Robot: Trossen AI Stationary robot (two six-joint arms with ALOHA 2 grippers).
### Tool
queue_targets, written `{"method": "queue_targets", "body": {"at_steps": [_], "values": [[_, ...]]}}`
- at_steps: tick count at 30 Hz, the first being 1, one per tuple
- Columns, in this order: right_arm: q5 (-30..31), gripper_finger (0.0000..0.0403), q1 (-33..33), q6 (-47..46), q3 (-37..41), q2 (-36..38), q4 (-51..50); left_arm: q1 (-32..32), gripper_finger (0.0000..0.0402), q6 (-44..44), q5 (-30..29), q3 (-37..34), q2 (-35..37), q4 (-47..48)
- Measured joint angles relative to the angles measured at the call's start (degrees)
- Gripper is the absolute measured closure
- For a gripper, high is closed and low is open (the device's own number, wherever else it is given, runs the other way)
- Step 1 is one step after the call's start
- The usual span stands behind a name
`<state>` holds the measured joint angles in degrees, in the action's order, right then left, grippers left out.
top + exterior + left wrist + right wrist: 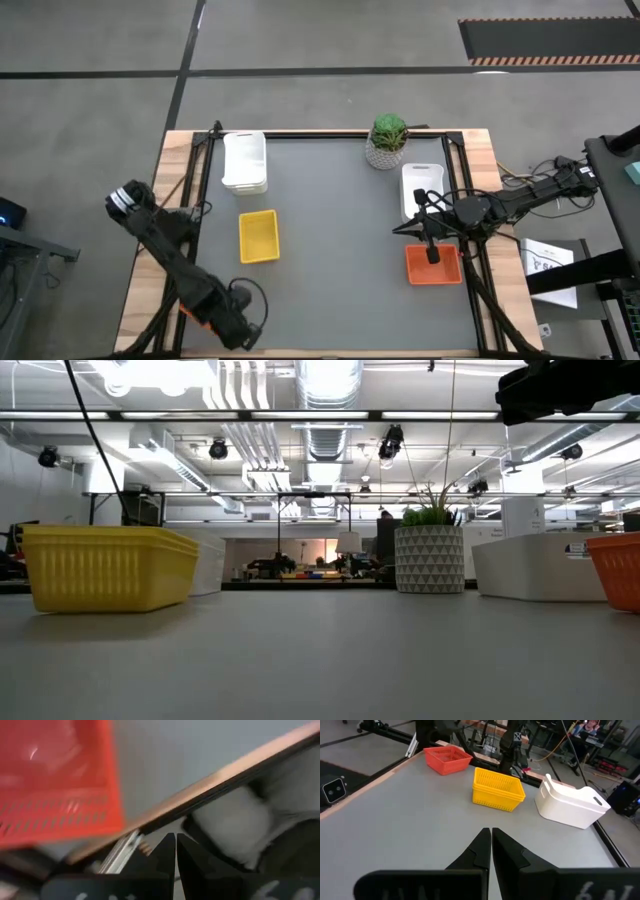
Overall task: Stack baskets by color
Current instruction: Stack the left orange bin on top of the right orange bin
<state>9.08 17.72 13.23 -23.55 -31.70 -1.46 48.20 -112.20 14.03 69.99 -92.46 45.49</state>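
A stack of white baskets [245,162] stands at the far left and a yellow basket [259,236] nearer the middle left. One white basket [421,188] and an orange basket [433,264] sit at the right. A second orange basket [447,759] rests at the near left corner, mostly under my left arm in the high view. My left gripper [175,845] is shut and holds nothing, just off that basket [55,785] above the table's edge. My right gripper [491,837] is shut and empty, nearly level over bare tabletop just left of the right baskets.
A green potted plant [387,140] in a patterned white pot stands at the far edge, right of centre. The grey tabletop [340,250] between the left and right baskets is bare. A wooden rim and dark rails [205,180] border the table.
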Motion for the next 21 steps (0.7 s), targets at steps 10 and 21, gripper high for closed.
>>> {"method": "queue_targets", "body": {"at_steps": [10, 21], "values": [[0.0, 0.0394, 0.0, 0.9, -0.02, 0.0, 0.3, 0.55, 0.0402, -2.75, 0.59, 1.58, -1.58, 12.07], [0.0, 0.0394, 0.0, 0.92, -0.02, 0.0, 0.3, 0.68, 0.0342, -1.33, -5.1, 0.73, -1.55, 11.56]]}}
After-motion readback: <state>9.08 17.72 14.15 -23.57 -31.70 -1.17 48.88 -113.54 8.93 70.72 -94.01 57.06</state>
